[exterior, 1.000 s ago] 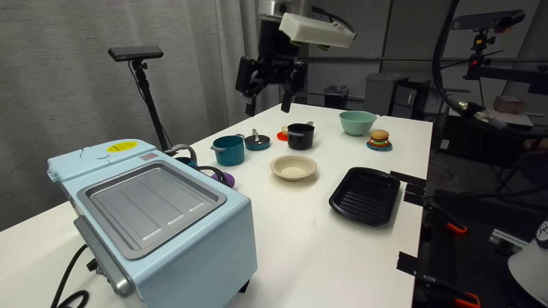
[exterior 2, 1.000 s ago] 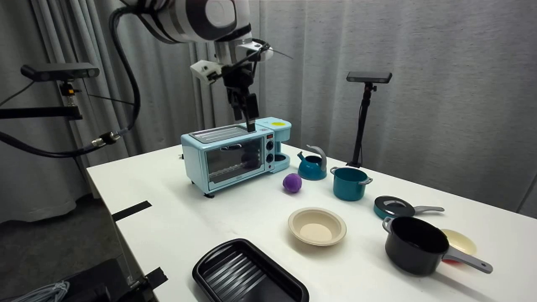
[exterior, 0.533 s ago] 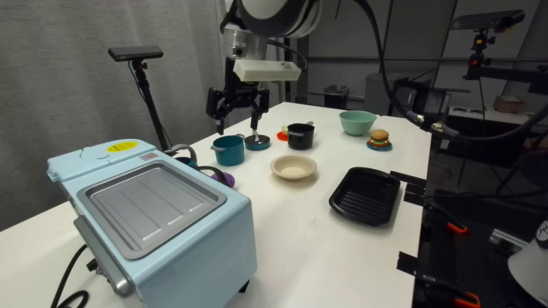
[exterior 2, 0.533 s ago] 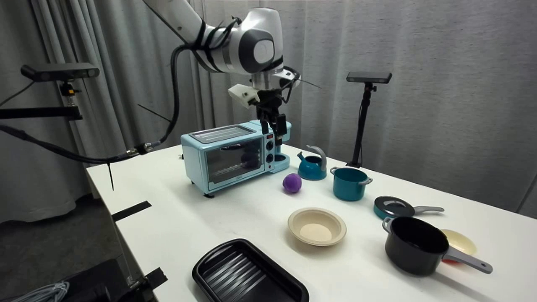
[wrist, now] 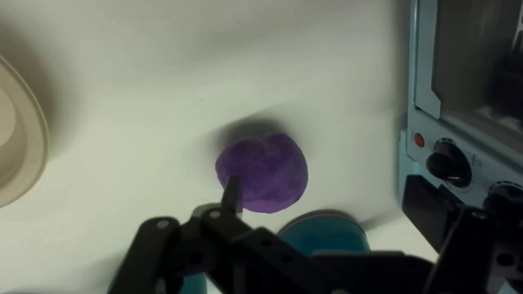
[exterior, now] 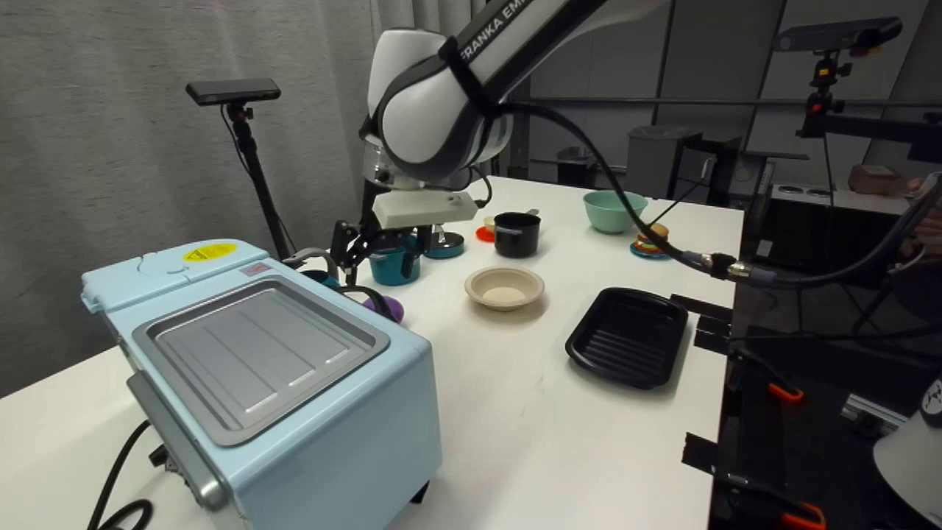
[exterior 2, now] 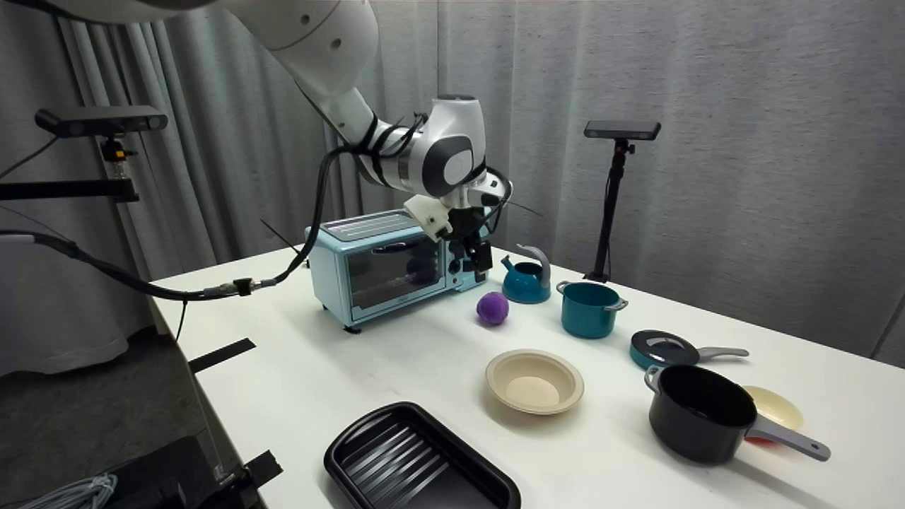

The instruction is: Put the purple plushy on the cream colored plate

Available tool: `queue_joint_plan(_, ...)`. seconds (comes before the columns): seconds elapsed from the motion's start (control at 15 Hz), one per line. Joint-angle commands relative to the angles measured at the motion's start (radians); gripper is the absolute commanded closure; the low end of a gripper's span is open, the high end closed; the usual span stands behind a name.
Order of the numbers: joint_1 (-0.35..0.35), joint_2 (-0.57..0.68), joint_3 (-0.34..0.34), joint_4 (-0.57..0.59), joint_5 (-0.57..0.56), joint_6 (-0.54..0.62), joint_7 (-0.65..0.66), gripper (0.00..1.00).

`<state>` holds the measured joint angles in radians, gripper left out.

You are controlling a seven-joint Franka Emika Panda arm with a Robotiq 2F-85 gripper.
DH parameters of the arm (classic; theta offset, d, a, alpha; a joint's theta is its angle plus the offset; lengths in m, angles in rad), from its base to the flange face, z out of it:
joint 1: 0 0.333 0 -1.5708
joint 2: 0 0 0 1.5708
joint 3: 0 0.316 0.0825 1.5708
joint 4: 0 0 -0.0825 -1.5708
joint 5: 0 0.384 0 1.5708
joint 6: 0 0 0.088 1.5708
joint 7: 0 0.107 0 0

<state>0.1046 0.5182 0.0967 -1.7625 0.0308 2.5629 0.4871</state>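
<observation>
a white table [exterior 2: 396,367] spreads across the scene. over it, in an exterior view, the arm [exterior 2: 332,63] slants down from the upper left, bends sharply near its end and holds its last section nearly upright; a dark cable [exterior: 721,266] droops from it in a loose curve. the pale blue oven [exterior 2: 394,272] stands behind, partly covered by the end of the arm. the gripper [wrist: 325,190] hangs over the table with its tips aimed down, near the oven's knobs [wrist: 449,165] in the wrist view; its 2 fingers are spread wide, a broad gap between them, holding nothing. well apart from it lies the black ribbed tray [exterior: 625,338]. the cream colored plate [exterior 2: 534,389] sits flat between the tray and the teal pot [exterior 2: 588,311]. a black saucepan [exterior 2: 696,428] stands past the pot. the teal kettle [exterior 2: 526,286] is just beside the oven. the purple plushy [exterior 2: 493,309], smallest of these, rests on the table near the kettle, off the plate; in the wrist view 1 fingertip overlaps its edge, yet in an exterior view a gap shows between it and the gripper.
</observation>
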Motion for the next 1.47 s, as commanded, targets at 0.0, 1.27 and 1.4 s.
queue_joint_plan(0.0, 0.048, 0.119, -0.052, 0.089, 0.013, 0.084, -0.022, 0.0)
queue_joint_plan(1.27, 0.089, 0.238, -0.172, 0.284, 0.028, 0.076, 0.004, 0.92)
queue_joint_plan(1.4, 0.087, 0.179, -0.166, 0.268, 0.034, 0.056, -0.002, 0.95)
